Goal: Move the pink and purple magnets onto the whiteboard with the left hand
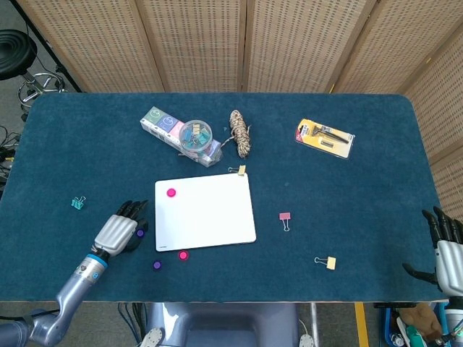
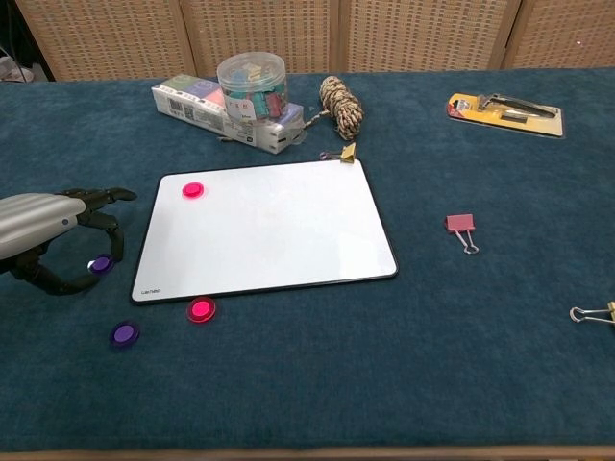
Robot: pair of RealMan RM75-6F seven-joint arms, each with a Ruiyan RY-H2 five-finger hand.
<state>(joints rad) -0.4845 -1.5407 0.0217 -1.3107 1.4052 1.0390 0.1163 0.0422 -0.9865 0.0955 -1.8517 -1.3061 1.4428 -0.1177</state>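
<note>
The whiteboard (image 1: 205, 211) (image 2: 266, 227) lies flat mid-table with one pink magnet (image 1: 171, 193) (image 2: 193, 190) on its upper left corner. A second pink magnet (image 1: 184, 255) (image 2: 201, 309) sits on the cloth just below the board's lower edge. One purple magnet (image 1: 157, 265) (image 2: 123, 334) lies further left of it. Another purple magnet (image 1: 140, 233) (image 2: 100, 263) lies left of the board, under the curved fingers of my left hand (image 1: 120, 230) (image 2: 48, 233), which grips it between thumb and finger at the table top. My right hand (image 1: 445, 249) hovers open at the table's right edge.
A box with a clear tub of clips (image 1: 194, 134) (image 2: 252, 82), a rope coil (image 1: 240, 133) (image 2: 341, 104) and a yellow tool pack (image 1: 325, 137) (image 2: 505, 112) stand at the back. Binder clips: yellow (image 1: 237, 170), pink (image 1: 285, 218) (image 2: 460, 227), yellow (image 1: 326, 262), teal (image 1: 78, 203).
</note>
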